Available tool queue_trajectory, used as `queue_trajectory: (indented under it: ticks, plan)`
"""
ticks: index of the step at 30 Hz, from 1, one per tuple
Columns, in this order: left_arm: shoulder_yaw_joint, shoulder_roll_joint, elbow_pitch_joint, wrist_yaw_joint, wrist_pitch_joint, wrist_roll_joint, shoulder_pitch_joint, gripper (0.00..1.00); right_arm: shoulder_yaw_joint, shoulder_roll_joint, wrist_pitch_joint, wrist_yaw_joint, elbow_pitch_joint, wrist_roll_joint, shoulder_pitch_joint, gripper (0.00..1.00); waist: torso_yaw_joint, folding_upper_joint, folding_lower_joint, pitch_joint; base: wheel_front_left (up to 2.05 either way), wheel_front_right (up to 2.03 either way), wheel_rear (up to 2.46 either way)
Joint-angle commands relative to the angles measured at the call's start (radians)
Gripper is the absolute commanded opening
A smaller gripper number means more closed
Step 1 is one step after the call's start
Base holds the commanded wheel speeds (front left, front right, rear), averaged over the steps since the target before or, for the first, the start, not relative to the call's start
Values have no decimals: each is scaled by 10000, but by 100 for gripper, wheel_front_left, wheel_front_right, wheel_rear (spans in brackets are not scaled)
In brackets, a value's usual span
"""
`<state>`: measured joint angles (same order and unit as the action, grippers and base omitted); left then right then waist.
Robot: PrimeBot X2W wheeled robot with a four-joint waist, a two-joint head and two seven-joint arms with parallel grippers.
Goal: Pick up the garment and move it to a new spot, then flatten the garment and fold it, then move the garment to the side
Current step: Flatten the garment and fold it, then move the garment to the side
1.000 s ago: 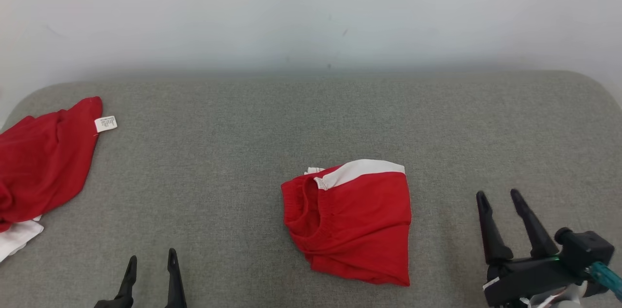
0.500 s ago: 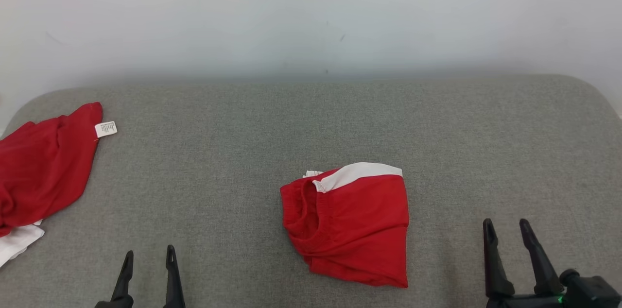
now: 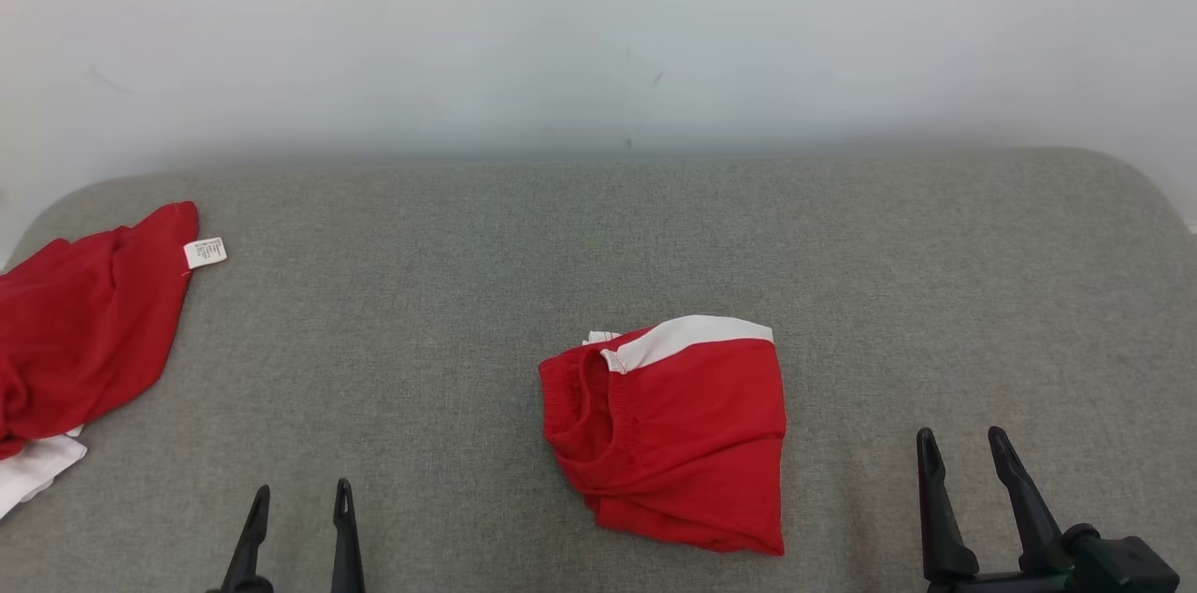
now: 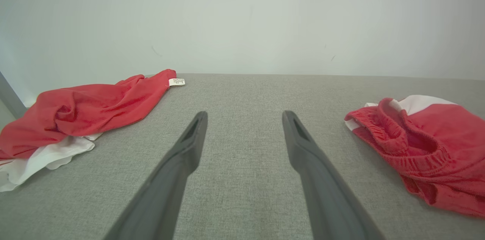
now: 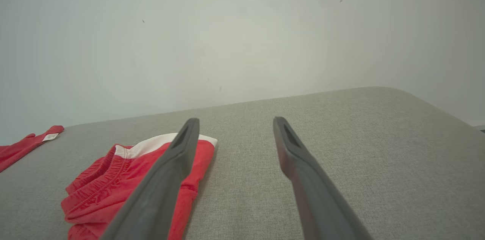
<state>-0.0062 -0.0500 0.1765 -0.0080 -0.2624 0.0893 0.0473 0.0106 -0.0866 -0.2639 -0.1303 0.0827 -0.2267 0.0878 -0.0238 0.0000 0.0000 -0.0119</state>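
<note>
A red garment (image 3: 678, 439) with a white band lies folded into a compact pile near the middle of the grey padded surface (image 3: 580, 238). Its elastic waistband faces left. It also lies at the right in the left wrist view (image 4: 424, 145) and at the lower left in the right wrist view (image 5: 113, 179). My left gripper (image 3: 301, 492) is open at the near edge, left of the garment and apart from it (image 4: 245, 113). My right gripper (image 3: 961, 436) is open at the lower right, clear of the garment's right edge (image 5: 235, 119). Nothing sits between either pair of fingers.
A second red garment (image 3: 84, 331) with a white tag and white underside lies crumpled at the far left edge (image 4: 83, 107). A pale wall (image 3: 598, 32) rises behind the surface. The surface's corners are rounded at the back left and right.
My right gripper has drawn back toward the near edge and now sits lower in the head view. The left gripper shifted slightly right. The camera tilted a little; both garments stay put.
</note>
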Motion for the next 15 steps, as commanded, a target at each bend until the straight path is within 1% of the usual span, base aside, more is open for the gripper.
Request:
queue_trajectory:
  ticks: [1, 15]
  plan:
    - [1, -7, -78, 24, -29, -106, 247, 100, 29, 46, -8, -11, 25, 84, 159, 100, 1, 0, 0, 12, 0, 0, 0]
    - [275, -7, -107, 9, -29, -94, 316, 100, 34, 162, -8, -11, 101, 162, 209, 100, 24, 0, 0, 78, 0, 0, 0]
